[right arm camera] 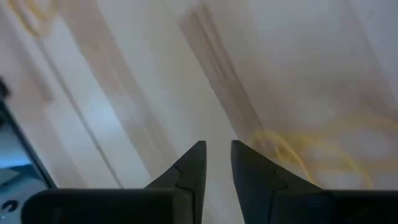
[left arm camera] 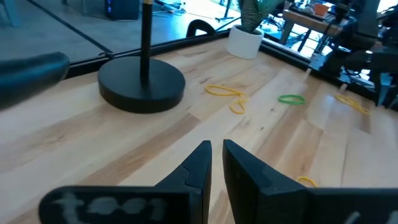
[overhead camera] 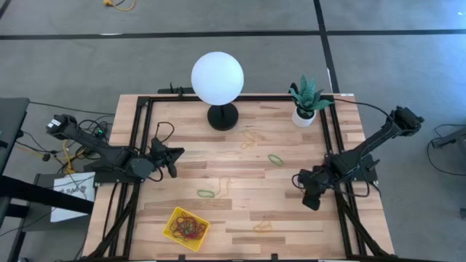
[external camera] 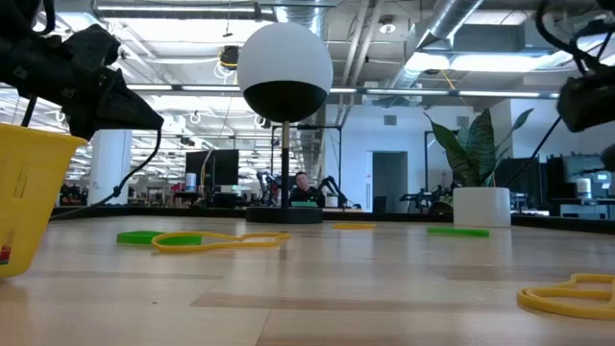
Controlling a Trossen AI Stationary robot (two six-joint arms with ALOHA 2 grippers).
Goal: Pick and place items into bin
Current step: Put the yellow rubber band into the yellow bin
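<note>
A: High view first: right gripper (overhead camera: 312, 202) hanging over the table's right edge, fingers nearly together with a narrow gap, nothing between them. Closest loose band a yellowish band (overhead camera: 263, 226), lying almost under that gripper and mostly hidden by it, near but not touching.

B: Matches the right wrist view — faint yellow loop just ahead of and to one side of the fingertips (right arm camera: 249, 165), flat on the wood. Long axis hard to fix in the overhead picture.

A: Left gripper (overhead camera: 172, 164) parked at the left side, also a thin slit, empty. Green band (overhead camera: 206, 193) closer to that arm; another green band (overhead camera: 275, 159) and more yellowish loops mid-table near the lamp (overhead camera: 217, 78).

B: Bin (overhead camera: 172, 219) at front left, already holding a tangle of red, green and yellow bands. Well apart from the right gripper, so probably a long carry across. Plant pot (overhead camera: 303, 117) at the back right, out of the way.
</note>
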